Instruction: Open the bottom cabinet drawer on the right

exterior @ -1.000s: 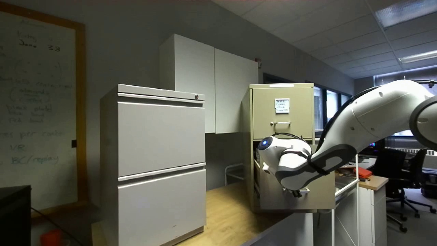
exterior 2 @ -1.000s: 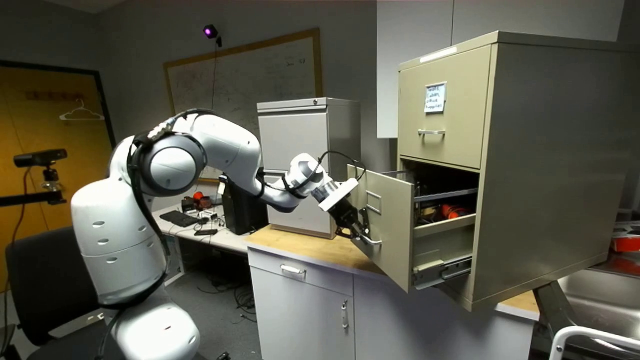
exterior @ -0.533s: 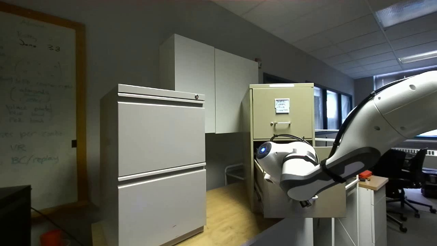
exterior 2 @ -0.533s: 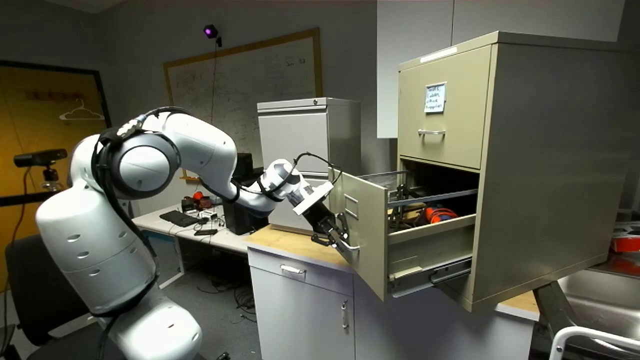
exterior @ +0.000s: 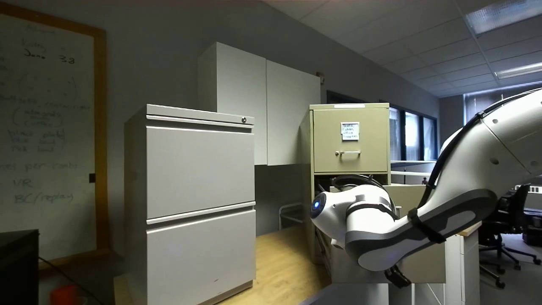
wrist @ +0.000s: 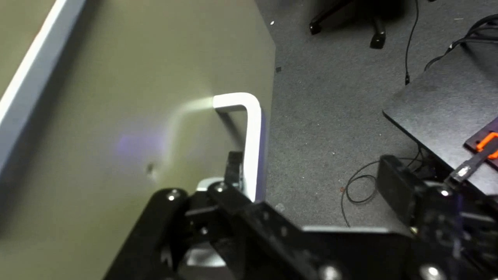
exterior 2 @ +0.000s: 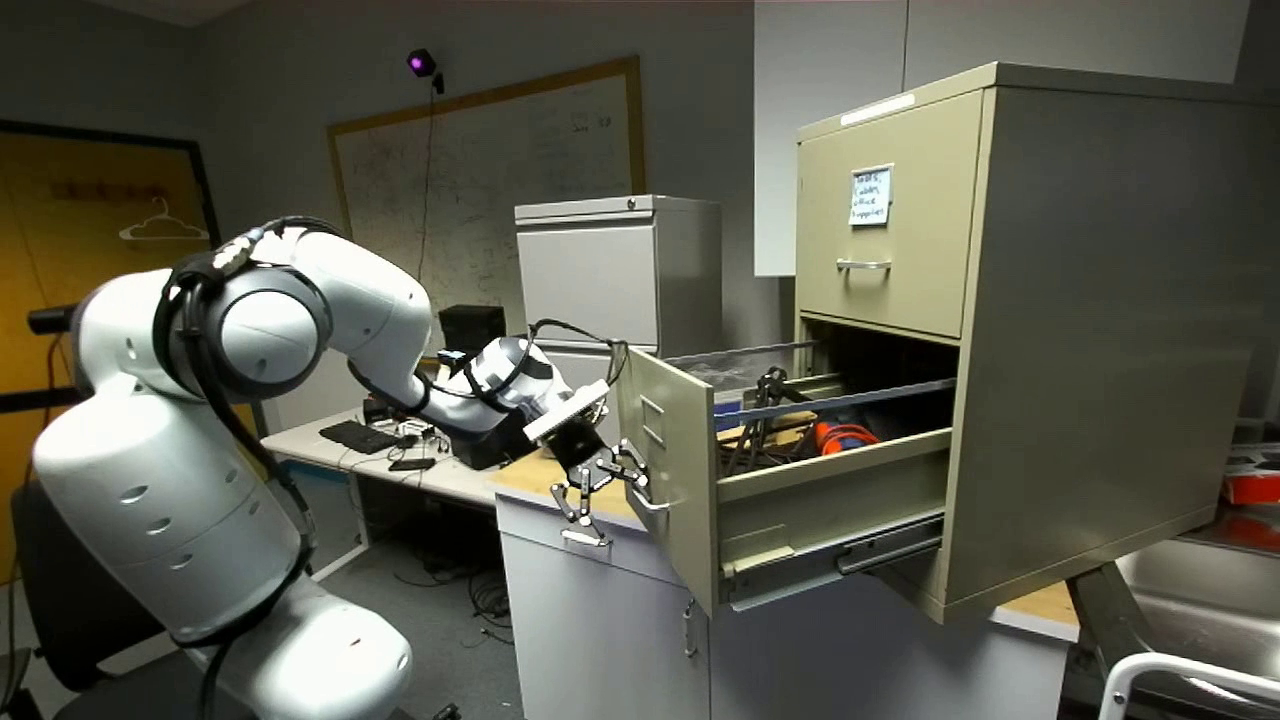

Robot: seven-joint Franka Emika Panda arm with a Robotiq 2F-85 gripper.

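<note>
The bottom cabinet drawer (exterior 2: 690, 540) of the beige filing cabinet (exterior 2: 1100, 330) stands pulled well out, with dark tools and an orange item showing inside. Its front (exterior: 423, 264) is partly behind the arm in an exterior view. At the front's silver handle (wrist: 253, 144), my gripper (wrist: 315, 179) has its jaws spread wide. One black finger (wrist: 233, 169) sits between the handle and the drawer front, close against the bar; whether it touches cannot be told. The opposite finger (wrist: 397, 186) is far off, over the floor. Nothing is clamped between them.
Above is a shut upper drawer (exterior 2: 885, 220) with a label card. A light-grey cabinet (exterior: 199, 173) stands on the wooden counter (exterior: 283, 262). Below the counter are white cupboard doors (exterior 2: 610, 620). A desk (exterior 2: 400, 460) with cables lies behind the arm.
The drawer has slid further out of the cabinet, following the arm as it drew back. Within the last half second the jaws have gone from closed on the handle to spread apart.
</note>
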